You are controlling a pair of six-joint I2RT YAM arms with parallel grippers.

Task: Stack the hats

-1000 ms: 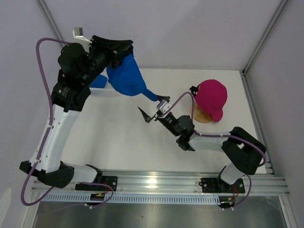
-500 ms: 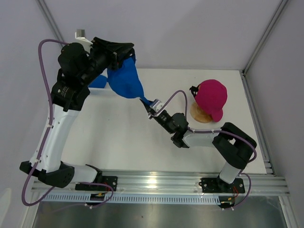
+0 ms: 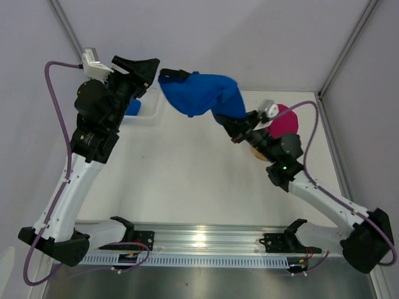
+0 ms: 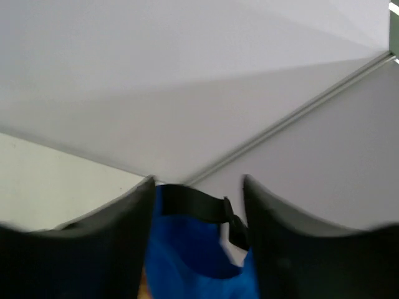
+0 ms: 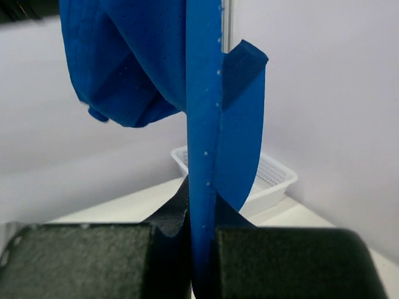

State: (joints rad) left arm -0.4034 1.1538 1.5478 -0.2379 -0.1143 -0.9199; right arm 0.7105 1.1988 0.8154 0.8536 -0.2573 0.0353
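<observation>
The blue cap point(image 3: 201, 93) is held aloft by its brim, pinched in the right gripper point(image 5: 201, 224). The left gripper point(image 4: 196, 202) is parted at the strap. Gripped by one edge, the limp crown may be landed askew on the pink cap point(image 3: 288, 118).

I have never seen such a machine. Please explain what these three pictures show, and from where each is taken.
These are two robot arms fixed at the near edge of a white table. The large picture looks down from above; the other two come from a small camera on each wrist, so the dark shapes at the bottom are that arm's own fingers. The right gripper pinches the brim of a blue cap, held in the air. The left gripper is at the cap's back strap; whether it grips, I cannot tell. A pink cap sits on a wooden stand. A white basket is on the table too.
</observation>
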